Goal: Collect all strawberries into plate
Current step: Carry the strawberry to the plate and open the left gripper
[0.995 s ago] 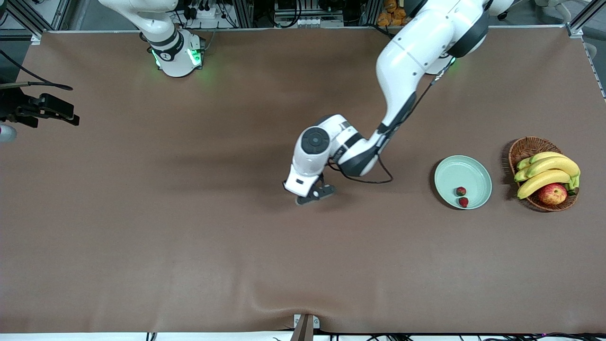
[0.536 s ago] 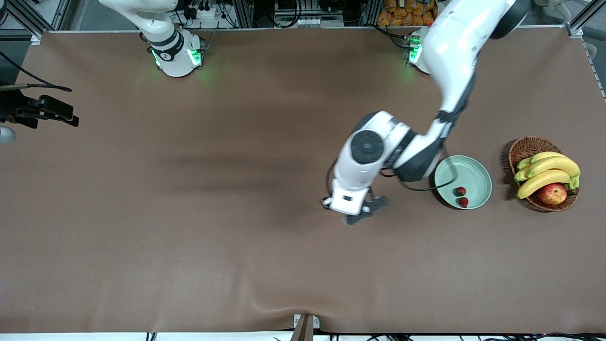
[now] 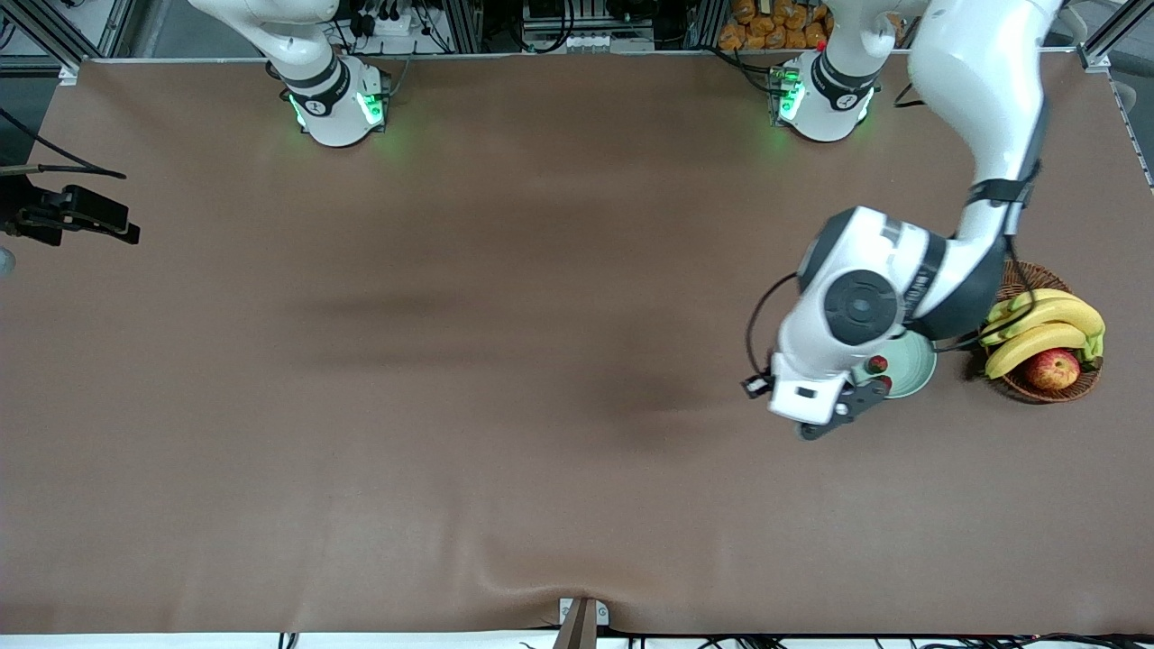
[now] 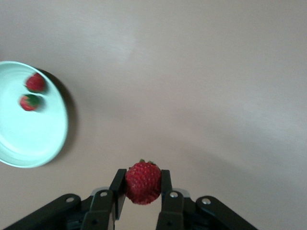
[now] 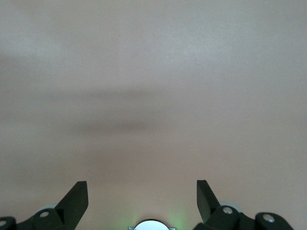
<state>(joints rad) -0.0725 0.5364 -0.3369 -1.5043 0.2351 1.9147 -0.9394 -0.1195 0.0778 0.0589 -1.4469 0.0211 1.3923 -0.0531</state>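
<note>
Front view: brown table [image 3: 451, 361]; left arm covers most of the mint-green plate [image 3: 911, 365], two plate strawberries [image 3: 875, 364] visible; wicker basket [image 3: 1037, 383] beside plate.
Left wrist view: left gripper [image 4: 142, 191] clamps third strawberry [image 4: 143, 182] over bare table beside plate; two strawberries [image 4: 32, 92] blurred inside.
Right wrist view: right gripper [image 5: 142, 201] spread wide, waiting.

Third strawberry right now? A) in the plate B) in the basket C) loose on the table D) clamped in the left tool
D: the left wrist view shows the strawberry pinched in the left tool, with two others already in the plate.
</note>
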